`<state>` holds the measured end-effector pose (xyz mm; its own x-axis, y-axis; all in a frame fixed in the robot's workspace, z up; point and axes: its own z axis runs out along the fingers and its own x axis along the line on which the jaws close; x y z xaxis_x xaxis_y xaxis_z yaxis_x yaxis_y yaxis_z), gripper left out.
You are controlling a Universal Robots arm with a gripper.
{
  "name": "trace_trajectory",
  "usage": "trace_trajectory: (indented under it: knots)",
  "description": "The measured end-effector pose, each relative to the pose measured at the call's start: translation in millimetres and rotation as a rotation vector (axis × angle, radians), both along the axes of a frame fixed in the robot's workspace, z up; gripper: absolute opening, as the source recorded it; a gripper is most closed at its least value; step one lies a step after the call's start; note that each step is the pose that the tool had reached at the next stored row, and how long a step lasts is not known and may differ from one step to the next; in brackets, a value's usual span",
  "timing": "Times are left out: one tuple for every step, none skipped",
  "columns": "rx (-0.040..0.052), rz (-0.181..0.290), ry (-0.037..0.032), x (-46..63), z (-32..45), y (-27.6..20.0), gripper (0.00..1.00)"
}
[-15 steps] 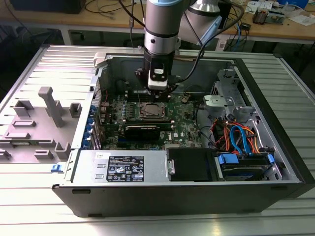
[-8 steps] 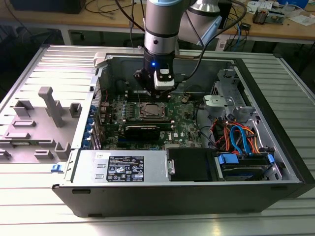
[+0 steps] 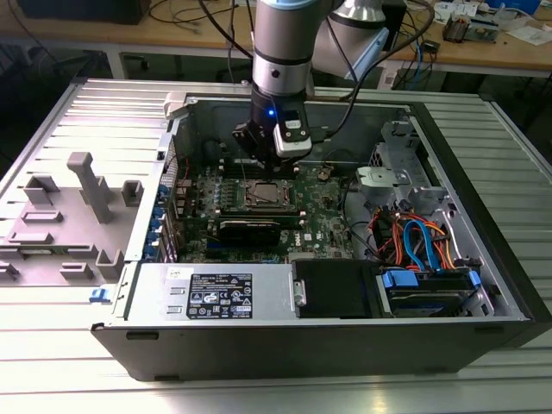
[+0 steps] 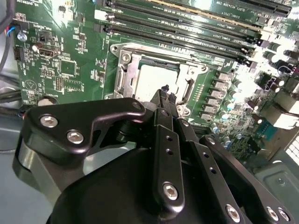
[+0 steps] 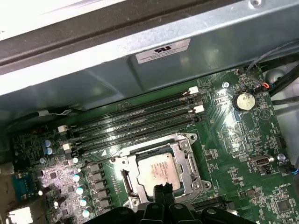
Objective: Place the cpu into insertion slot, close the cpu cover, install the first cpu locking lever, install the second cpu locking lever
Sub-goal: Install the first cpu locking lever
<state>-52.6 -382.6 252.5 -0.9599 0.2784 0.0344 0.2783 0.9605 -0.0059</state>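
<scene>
Hovering just above the insertion slot in the green board, the claw is being held clenched, with nothing seen between its tips. The cpu is being held in the slot, framed by the cpu cover lying flat over it.

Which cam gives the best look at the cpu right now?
First wrist view: the cpu sits face-up inside its metal frame, one edge behind the hand. The second wrist view has it washed out by glare, with the hand across it. The exterior view has it as a small square under the arm.
</scene>
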Motion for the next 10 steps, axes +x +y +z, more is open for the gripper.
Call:
trace_trajectory:
  knots:
    - [-0.0001,0.000,0.0000,0.0,1.3,0.0,0.11]
    - [-0.0001,0.000,0.0001,0.0,2.8,0.0,0.11]
    - [-0.0001,0.001,0.0000,0.0,3.3,0.0,0.11]
    - [0.0003,0.001,-0.0001,-0.3,3.2,0.0,0.11]
    - [0.0002,0.003,-0.0001,-0.7,3.2,0.0,0.11]
    - [0.0001,0.007,-0.0001,-1.4,3.3,0.0,0.11]
    - [0.0001,0.012,0.0000,-2.3,3.3,0.0,0.11]
    - [0.0001,0.017,0.0000,-3.3,3.3,0.0,0.11]
    - [0.0001,0.023,0.0000,-4.3,3.3,0.0,0.11]
    - [0.0000,0.029,0.0000,-5.4,3.3,0.0,0.11]
